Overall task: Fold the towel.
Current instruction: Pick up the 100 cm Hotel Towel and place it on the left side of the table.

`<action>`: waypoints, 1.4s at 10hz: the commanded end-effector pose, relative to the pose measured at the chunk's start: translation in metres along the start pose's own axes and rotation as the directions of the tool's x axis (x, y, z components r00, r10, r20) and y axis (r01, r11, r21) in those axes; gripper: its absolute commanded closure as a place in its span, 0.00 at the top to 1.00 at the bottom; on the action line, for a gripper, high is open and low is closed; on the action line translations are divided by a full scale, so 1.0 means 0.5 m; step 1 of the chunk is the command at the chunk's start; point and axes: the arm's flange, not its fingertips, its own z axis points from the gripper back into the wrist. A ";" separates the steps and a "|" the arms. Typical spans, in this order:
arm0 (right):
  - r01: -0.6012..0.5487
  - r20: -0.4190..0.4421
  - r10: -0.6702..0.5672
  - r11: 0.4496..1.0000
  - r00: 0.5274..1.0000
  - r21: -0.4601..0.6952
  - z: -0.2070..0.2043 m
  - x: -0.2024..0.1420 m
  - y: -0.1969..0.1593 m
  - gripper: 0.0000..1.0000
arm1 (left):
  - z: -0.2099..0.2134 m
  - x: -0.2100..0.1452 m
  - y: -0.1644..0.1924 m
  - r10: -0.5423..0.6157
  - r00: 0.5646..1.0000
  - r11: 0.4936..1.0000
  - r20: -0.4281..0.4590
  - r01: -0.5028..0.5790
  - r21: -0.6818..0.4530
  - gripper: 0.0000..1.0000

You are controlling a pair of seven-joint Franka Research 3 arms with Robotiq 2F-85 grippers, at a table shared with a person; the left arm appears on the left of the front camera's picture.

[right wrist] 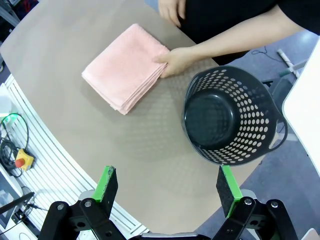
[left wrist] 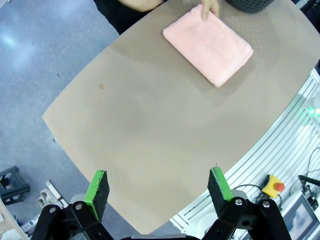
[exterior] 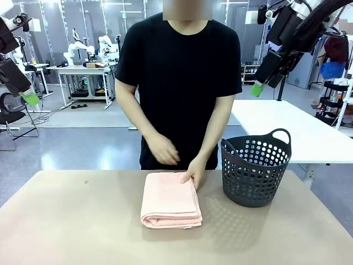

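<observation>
**Status at inspection**

Found towel folded flat at mid-worktop, near dark basket, with a person's hand resting on its far corner. Found left end effector and right end effector raised well above, jaws spread wide, grasping and touching nothing.

A: What kind of place is this?
B: A robotics lab, I think. Evidence: grey polished floor, white work desk at the back, office chair, aluminium rails w/ e-stop button and cables beside the beige desk.
</observation>
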 end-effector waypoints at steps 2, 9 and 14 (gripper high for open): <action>0.002 -0.002 -0.002 1.000 1.000 0.000 0.004 -0.002 -0.001 1.00 | 0.004 -0.004 0.002 -0.001 1.000 1.000 -0.015 0.001 0.008 1.00; 0.002 -0.002 -0.002 1.000 1.000 0.000 0.004 -0.002 -0.001 1.00 | 0.004 -0.004 0.002 -0.001 1.000 1.000 -0.015 0.001 0.008 1.00; 0.002 -0.002 -0.002 1.000 1.000 0.000 0.004 -0.002 -0.001 1.00 | 0.004 -0.004 0.002 -0.001 1.000 1.000 -0.015 0.001 0.008 1.00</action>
